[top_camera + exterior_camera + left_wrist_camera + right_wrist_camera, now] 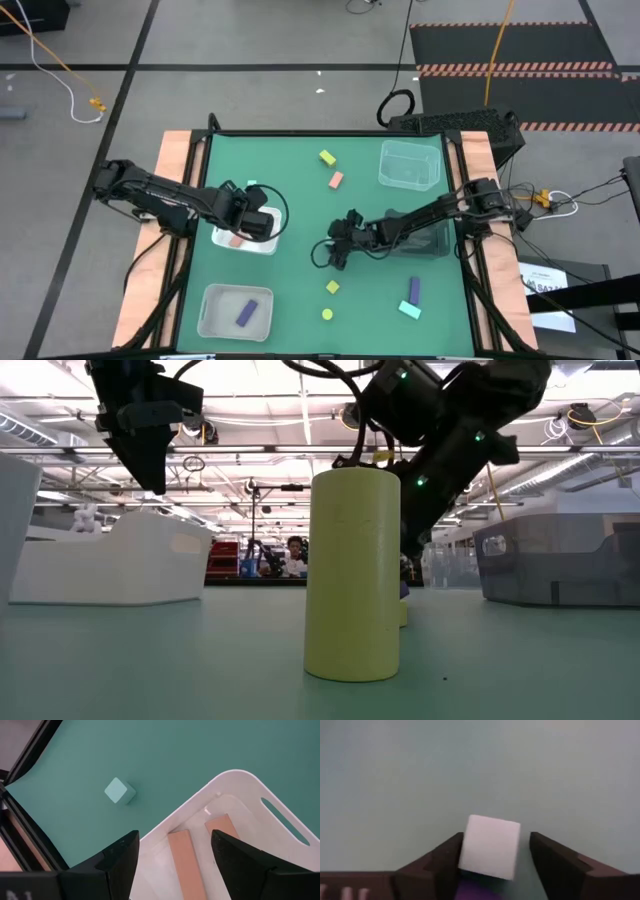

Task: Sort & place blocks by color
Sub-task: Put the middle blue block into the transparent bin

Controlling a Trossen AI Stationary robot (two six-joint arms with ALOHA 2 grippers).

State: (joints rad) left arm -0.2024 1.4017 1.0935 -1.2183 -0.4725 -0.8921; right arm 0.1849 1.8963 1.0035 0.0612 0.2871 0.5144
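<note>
Four trays (410, 165), three yellow blocks (327, 157), two mint blocks (409, 309)

Dark jointed arms, black cables, green LEDs.

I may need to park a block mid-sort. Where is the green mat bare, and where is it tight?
Bare: the far-left stretch of the green mat, short of the yellow cube and salmon-pink block, and the near middle between the clear tray and the small yellow blocks. Tight: around the white tray under the left tool, and the right tool.
</note>
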